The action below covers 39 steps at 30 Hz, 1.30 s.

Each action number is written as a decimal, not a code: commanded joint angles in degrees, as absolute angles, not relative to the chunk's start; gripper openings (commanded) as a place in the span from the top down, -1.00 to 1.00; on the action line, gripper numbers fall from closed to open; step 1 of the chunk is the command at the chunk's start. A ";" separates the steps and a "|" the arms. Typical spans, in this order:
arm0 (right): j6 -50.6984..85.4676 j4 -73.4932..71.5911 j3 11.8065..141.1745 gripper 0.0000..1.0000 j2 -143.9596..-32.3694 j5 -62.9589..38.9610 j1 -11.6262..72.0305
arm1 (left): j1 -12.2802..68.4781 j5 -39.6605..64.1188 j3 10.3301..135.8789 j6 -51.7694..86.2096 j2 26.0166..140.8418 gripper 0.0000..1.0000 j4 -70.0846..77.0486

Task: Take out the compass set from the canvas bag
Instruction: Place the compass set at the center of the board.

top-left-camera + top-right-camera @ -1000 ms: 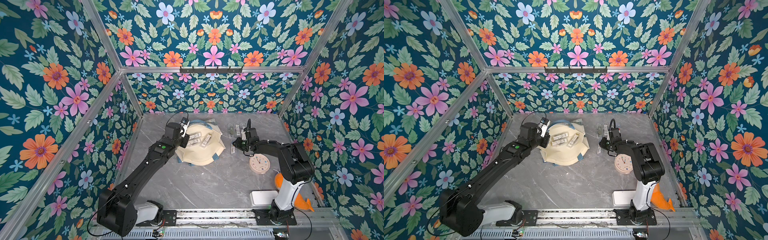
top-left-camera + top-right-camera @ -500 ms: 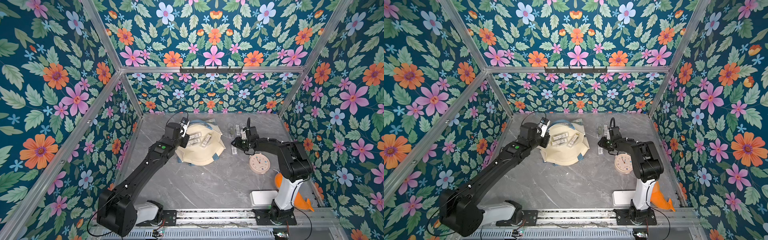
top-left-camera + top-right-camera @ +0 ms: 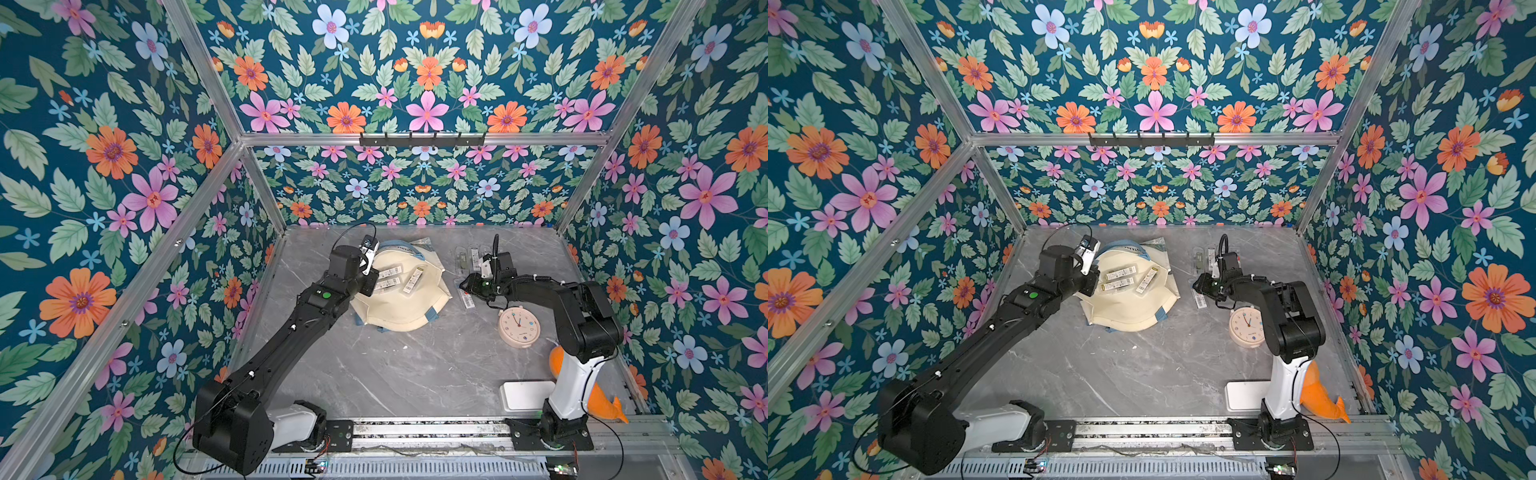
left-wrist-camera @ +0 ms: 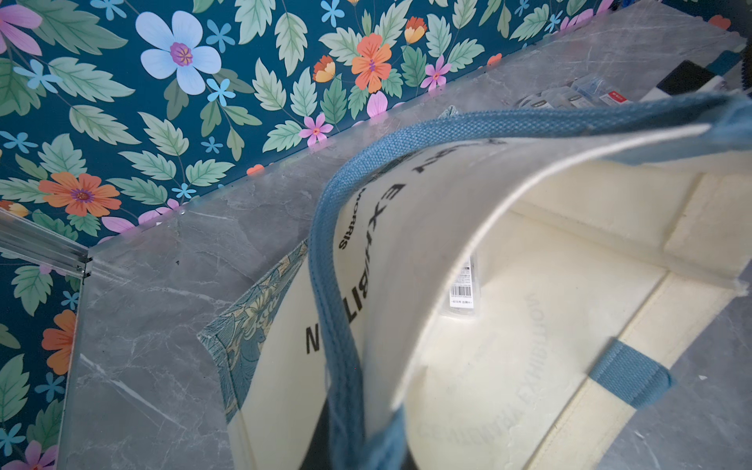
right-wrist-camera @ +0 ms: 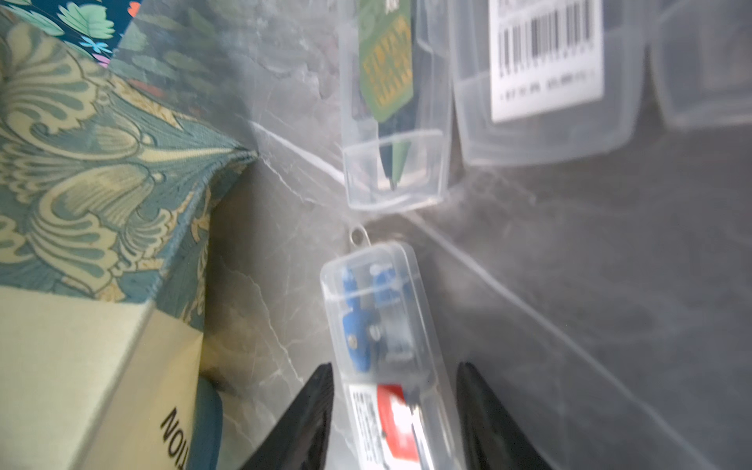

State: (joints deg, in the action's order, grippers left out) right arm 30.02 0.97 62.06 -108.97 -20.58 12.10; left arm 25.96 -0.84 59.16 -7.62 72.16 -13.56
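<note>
Two arms here, both matte black along their links. Left arm [image 3: 291, 332]: a chunky black shoulder housing [image 3: 232, 424] beside a white base segment [image 3: 293, 424]. On the forearm a glowing green dot [image 3: 326, 295], and at the far end a white wrist module [image 3: 368, 254]. Thin black cable looping off the shoulder, another arcing over the wrist. Right arm [image 3: 552, 297]: same black links, boxy black shoulder, white column [image 3: 575, 386] on a black base plate [image 3: 548, 434]. White cable ties along the forearm, a black cable curling behind the wrist. Right gripper [image 5: 394, 366] close up: two black fingers [image 5: 309, 415], tapering like wedges.
</note>
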 commanded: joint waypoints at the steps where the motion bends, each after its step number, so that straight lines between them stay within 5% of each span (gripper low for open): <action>1: 29.00 9.44 61.52 -0.15 -107.84 -17.38 12.87 | 25.97 -0.09 59.15 -7.33 71.89 1.00 -11.14; 16: 23.90 21.72 65.81 -0.12 -109.82 0.26 21.30 | 26.04 0.18 59.24 -7.29 71.71 1.00 -11.18; 27: 28.72 23.29 67.15 0.13 -110.67 1.52 22.34 | 26.02 0.09 59.06 -7.31 71.11 1.00 -11.37; 39: 27.16 24.08 68.90 0.09 -111.45 1.45 22.39 | 26.05 0.18 59.04 -7.41 71.19 1.00 -11.48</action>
